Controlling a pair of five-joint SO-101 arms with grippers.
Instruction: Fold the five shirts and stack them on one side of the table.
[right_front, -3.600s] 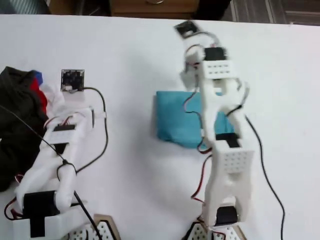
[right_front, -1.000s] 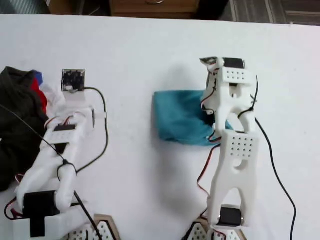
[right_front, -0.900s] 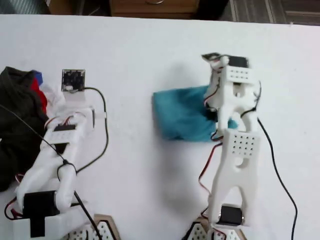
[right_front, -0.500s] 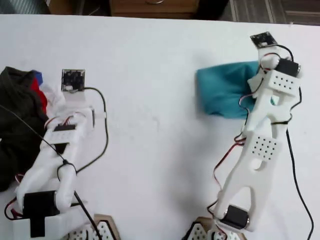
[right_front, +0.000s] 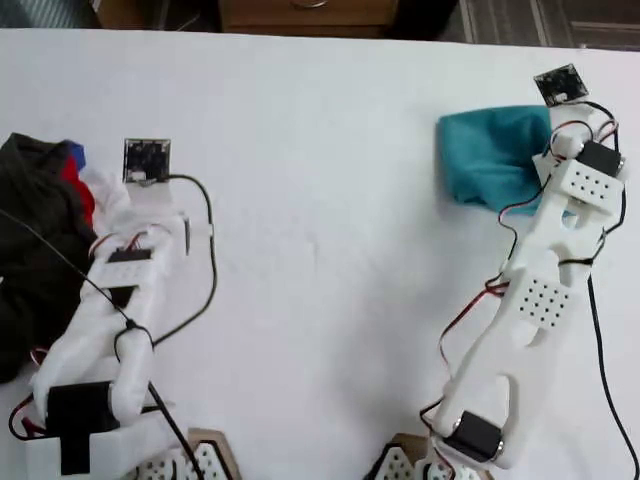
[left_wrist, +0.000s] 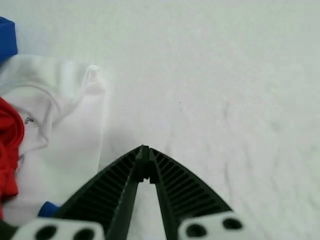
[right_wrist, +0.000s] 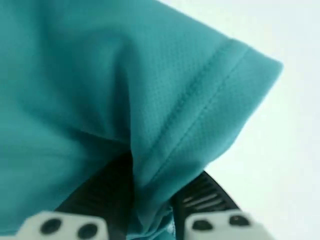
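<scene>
A teal knit shirt, folded into a soft, lumpy bundle with a stitched hem, is at about 2 o'clock on the white table. Its right edge is hidden under the right arm. The right gripper has its black ribbed fingers pinched on a fold of the shirt. The left gripper is closed on nothing, tips touching, beside a crumpled heap of black, red, white and blue shirts at 9 o'clock, cut off by the frame edge.
</scene>
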